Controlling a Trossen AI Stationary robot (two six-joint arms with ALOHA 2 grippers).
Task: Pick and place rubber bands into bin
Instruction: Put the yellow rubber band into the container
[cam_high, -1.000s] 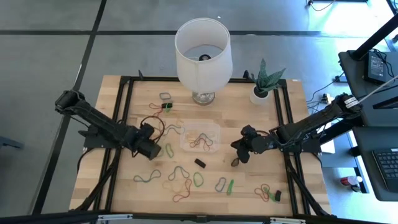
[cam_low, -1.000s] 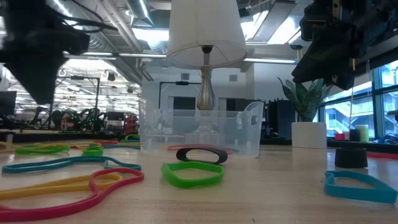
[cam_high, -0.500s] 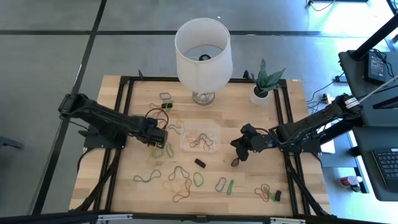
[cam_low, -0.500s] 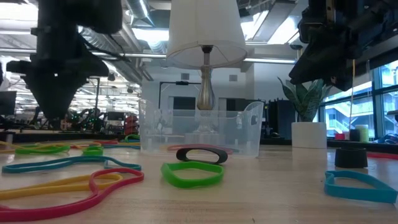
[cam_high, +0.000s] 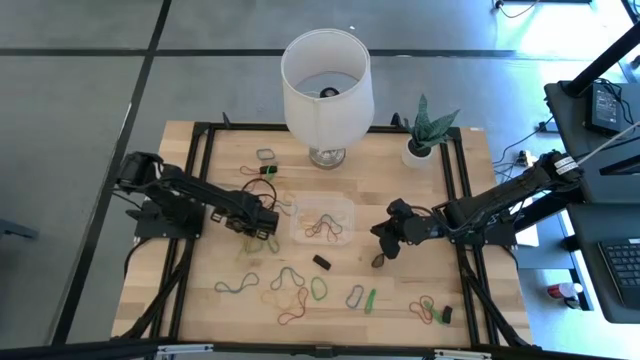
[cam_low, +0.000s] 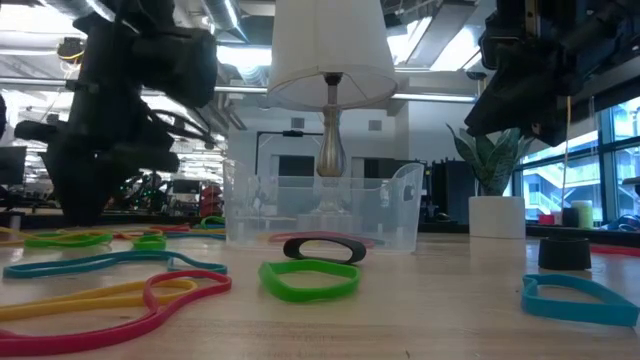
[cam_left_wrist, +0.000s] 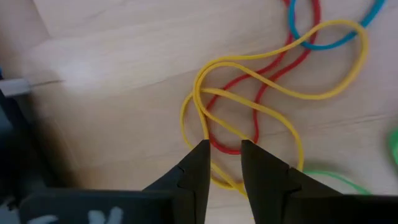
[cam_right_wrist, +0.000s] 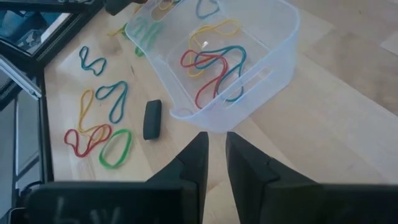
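Left gripper (cam_left_wrist: 222, 149) jaws slightly parted, straddling a yellow rubber band (cam_left_wrist: 273, 81) on the table (cam_high: 400, 190) beside the bin (cam_high: 322, 222); right gripper (cam_right_wrist: 212, 144) jaws nearly closed, empty

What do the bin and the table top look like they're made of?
The bin looks like clear, glossy plastic: the rubber bands inside show through its wall, and its rim catches the light. The table top looks like pale wood with a matte finish: grain lines and plank seams show. Whether it is solid wood or a laminate cannot be told.
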